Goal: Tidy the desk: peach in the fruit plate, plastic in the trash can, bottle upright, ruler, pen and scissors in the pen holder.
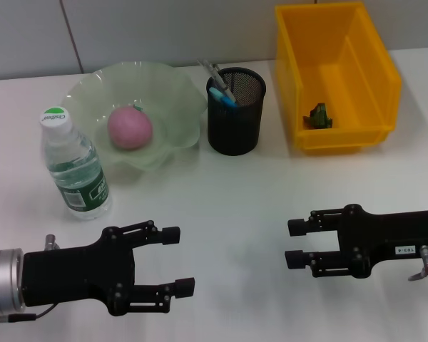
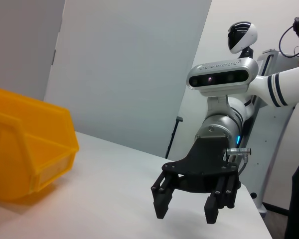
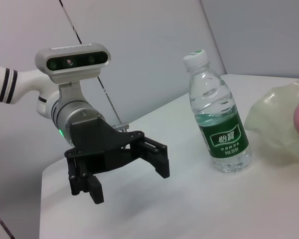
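Head view: left gripper (image 1: 177, 260) & right gripper (image 1: 297, 244) hovering low over worktop (image 1: 242, 192), fingers spread, holding nothing. 1 peach (image 1: 130, 128) sitting in fruit plate (image 1: 167, 89), 1 bottle (image 1: 74, 165) standing upright, pen holder (image 1: 236, 111) w/ items poking out, plastic (image 1: 318, 116) lying in yellow trash can (image 1: 335, 71). Left wrist view: right gripper showing open. Right wrist view: peach cut off at edge.

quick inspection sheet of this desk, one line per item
surface: white table, bare in the middle
job's things: peach in fruit plate; bottle upright; pen holder holds items; green scrap in yellow bin
clutter: nothing seen
grippers: left claw open, near edge; right claw open, near edge; both hold nothing
cables: thin wire by the left wrist
surroundings: pale wall panels
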Tool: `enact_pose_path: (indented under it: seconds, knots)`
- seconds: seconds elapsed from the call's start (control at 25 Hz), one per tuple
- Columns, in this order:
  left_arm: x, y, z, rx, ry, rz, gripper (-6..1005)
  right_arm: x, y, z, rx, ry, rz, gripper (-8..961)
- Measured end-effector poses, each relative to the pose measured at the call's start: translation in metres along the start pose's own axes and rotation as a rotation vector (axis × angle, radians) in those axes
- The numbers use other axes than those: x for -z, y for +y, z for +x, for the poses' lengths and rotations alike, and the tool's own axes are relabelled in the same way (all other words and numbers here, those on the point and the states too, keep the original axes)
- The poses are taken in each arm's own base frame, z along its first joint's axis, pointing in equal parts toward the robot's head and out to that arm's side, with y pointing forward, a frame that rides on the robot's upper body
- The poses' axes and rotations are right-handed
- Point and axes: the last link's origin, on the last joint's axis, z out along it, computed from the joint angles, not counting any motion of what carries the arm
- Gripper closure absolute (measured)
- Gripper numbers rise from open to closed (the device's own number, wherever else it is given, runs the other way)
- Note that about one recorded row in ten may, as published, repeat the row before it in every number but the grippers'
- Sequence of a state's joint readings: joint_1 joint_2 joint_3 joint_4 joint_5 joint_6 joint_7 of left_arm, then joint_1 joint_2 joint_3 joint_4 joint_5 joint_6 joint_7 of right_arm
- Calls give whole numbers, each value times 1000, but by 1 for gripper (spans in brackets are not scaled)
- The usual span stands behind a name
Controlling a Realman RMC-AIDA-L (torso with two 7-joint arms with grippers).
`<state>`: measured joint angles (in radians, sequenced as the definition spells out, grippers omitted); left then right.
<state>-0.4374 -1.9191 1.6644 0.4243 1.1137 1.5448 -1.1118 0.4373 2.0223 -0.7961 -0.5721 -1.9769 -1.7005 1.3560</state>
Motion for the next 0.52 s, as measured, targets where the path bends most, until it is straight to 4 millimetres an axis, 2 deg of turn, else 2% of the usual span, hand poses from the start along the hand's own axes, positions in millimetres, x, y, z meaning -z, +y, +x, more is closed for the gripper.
enact_pose_path:
  seconds: [0.52]
  knots:
    - [1, 0, 0, -1, -2, 2, 140, -2, -1, -2, 5, -2, -2, 317]
